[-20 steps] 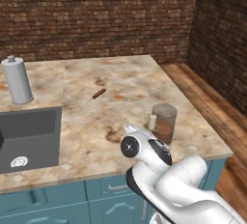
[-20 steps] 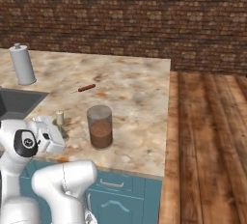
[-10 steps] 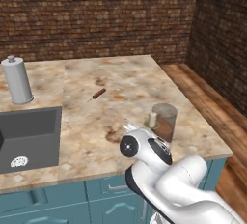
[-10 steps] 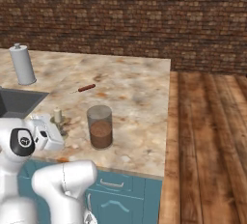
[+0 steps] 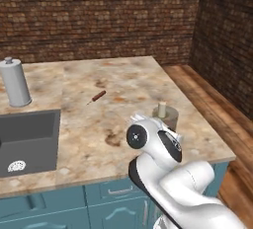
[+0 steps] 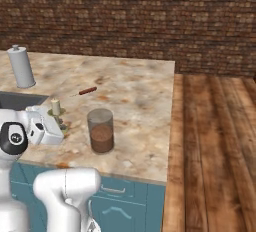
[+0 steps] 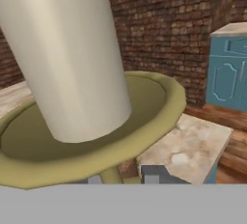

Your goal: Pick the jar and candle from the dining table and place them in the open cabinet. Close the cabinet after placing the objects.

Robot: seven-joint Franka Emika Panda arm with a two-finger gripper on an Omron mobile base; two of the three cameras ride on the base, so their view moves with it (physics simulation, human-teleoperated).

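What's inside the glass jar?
The jar has something brown filling its lower half; the upper half looks empty. A flat lid covers the top. What the brown stuff is can't be told from here.

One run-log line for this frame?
phase: lift | claw: shut on small cream candle in brass holder | clear glass brown-filled jar: on marbled table, untouched

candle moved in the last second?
Yes. In the right base view the candle, held by the end effector, has risen clear of the dining table beside the unmoved jar.
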